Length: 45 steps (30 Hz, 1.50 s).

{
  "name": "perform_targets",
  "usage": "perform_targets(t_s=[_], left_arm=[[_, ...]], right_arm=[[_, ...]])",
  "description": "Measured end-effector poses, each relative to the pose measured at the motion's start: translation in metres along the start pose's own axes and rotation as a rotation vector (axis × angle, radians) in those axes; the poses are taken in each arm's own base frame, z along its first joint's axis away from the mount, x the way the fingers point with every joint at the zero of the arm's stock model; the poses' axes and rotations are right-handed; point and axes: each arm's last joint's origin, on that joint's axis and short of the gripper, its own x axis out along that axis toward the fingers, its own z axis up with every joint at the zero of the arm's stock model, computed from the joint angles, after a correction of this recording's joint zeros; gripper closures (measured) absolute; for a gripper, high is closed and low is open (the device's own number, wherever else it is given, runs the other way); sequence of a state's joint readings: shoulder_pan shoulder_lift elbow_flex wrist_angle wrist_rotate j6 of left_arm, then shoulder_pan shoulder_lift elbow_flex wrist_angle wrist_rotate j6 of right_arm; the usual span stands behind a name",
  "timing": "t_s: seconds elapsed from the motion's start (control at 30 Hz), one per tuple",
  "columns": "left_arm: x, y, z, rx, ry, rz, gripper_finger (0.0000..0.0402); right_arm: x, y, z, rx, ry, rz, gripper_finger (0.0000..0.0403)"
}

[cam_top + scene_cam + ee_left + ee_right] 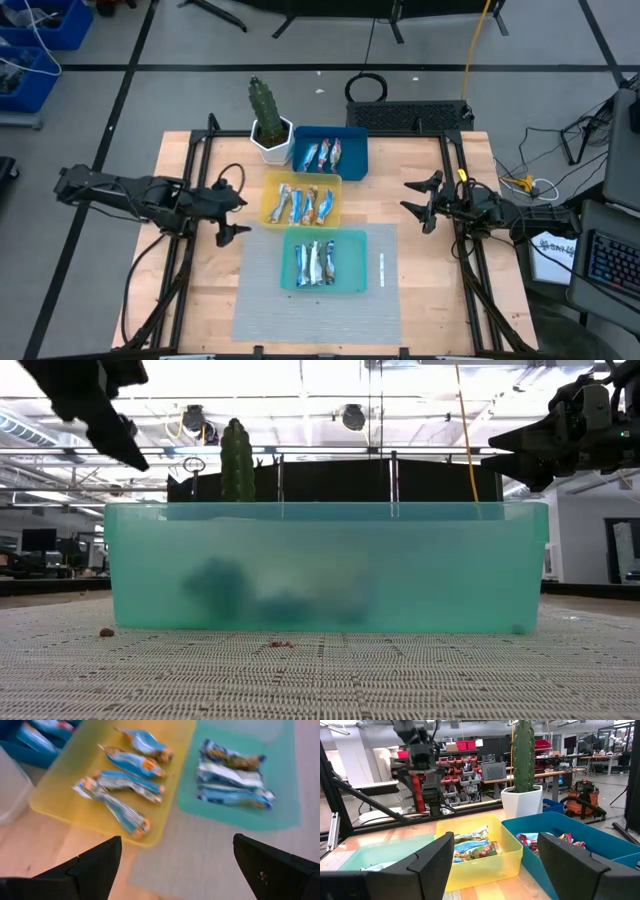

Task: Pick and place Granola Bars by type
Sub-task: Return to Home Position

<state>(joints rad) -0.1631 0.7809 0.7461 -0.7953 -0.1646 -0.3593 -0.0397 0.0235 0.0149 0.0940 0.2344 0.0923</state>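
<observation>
Granola bars lie sorted in three trays down the table's middle: a few with red in the blue tray [330, 152], several with orange in the yellow tray [301, 202], several blue and white ones in the teal tray [324, 262]. One slim white bar [381, 269] lies on the mat right of the teal tray. My left gripper [232, 216] is open, left of the yellow tray, above the table. My right gripper [424, 204] is open, right of the trays. Both wrist views show open fingers holding nothing.
A cactus in a white pot [268, 125] stands at the far edge beside the blue tray. A grey mesh mat [318, 310] lies under the teal tray and reaches to the near edge. Bare wood shows on both sides of the trays.
</observation>
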Motion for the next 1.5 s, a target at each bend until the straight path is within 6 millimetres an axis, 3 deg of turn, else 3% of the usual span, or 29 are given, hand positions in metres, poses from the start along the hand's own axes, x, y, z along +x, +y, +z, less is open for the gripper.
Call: perform_targets(t_s=[0.23, 0.4, 0.57, 0.73, 0.97, 1.5], left_arm=[[0.025, 0.011, -0.039, 0.004, -0.15, 0.018, 0.0023], [0.034, 0.011, -0.056, 0.075, -0.266, -0.041, 0.0019], [0.043, 0.016, -0.073, 0.077, -0.314, 0.01, 0.0024], [0.045, 0.022, -0.082, 0.053, -0.352, 0.05, 0.002], [0.046, 0.018, -0.09, 0.182, -0.388, -0.102, 0.0024], [0.05, 0.018, -0.11, 0.247, -0.453, -0.149, 0.0025]], right_arm=[[0.0, 0.0, 0.0, 0.0, 0.0, 0.0, 0.0124], [0.0, 0.0, 0.0, 0.0, 0.0, 0.0, 0.0124], [0.0, 0.0, 0.0, 0.0, 0.0, 0.0, 0.0124], [0.0, 0.0, 0.0, 0.0, 0.001, 0.0, 0.0124], [0.0, 0.0, 0.0, 0.0, 0.0, 0.0, 0.0124], [0.0, 0.0, 0.0, 0.0, 0.0, 0.0, 0.0124]])
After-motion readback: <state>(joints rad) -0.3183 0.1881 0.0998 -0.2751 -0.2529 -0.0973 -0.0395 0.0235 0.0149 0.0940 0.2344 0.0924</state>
